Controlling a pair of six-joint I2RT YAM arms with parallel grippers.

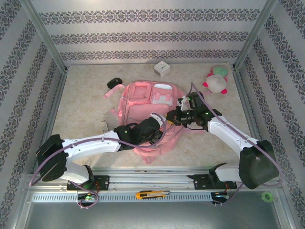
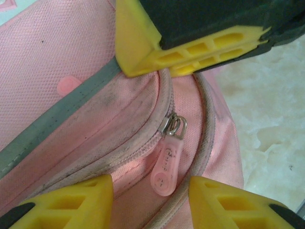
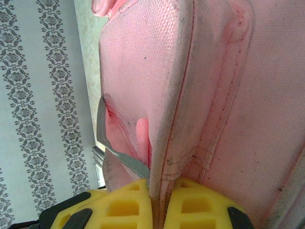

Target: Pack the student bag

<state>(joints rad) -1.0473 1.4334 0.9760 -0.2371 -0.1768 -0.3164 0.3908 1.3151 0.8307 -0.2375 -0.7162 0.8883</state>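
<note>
The pink student bag [image 1: 147, 102] lies flat in the middle of the table. My left gripper [image 1: 159, 129] hovers at its near right edge. In the left wrist view this gripper [image 2: 151, 191] is open, and a pink rubber zipper pull [image 2: 167, 164] lies untouched between its yellow fingers [image 2: 86, 200]. The zipper track curves up past a grey trim strip [image 2: 57, 114]. My right gripper [image 1: 172, 117] reaches in from the right. In the right wrist view it [image 3: 159, 195] is shut on a pale fabric seam of the bag [image 3: 171, 157], holding that edge up.
A white cube [image 1: 162, 68] and a black object [image 1: 114, 83] sit behind the bag. A pink-and-white plush toy [image 1: 217, 80] lies at the back right. A small pale item [image 1: 104, 127] rests left of the bag. A yellow utility knife [image 1: 151, 194] lies on the front rail.
</note>
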